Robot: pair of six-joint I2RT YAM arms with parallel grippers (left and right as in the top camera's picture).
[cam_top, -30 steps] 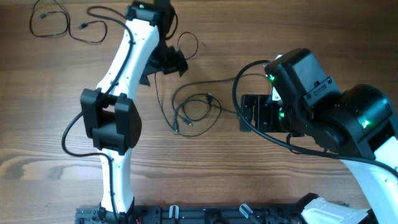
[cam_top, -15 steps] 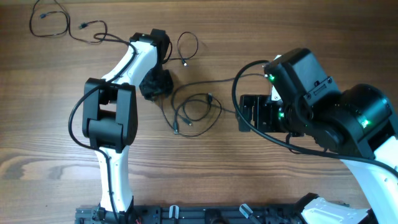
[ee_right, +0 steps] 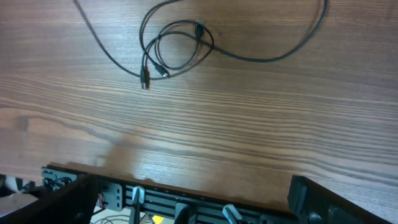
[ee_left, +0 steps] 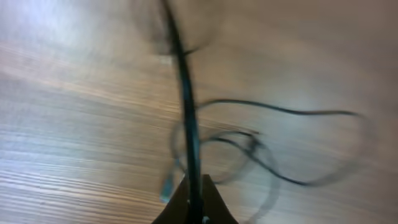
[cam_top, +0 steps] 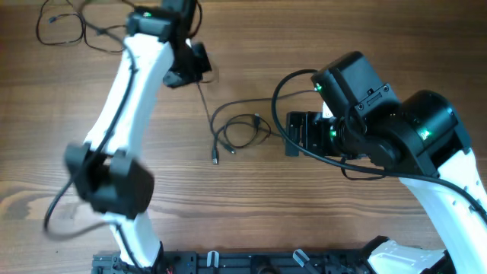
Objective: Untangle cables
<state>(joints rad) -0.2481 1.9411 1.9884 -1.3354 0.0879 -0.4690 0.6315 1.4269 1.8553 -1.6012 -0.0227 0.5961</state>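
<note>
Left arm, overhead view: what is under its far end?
Wooden table, and a loose cable from the top-left corner that runs under the left arm and disappears. Whatever lies beneath the link itself is covered. The left gripper pinches a second cable.

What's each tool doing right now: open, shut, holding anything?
Left tool: shut on a thin black cable.
Right tool: open, holding nothing.
</note>
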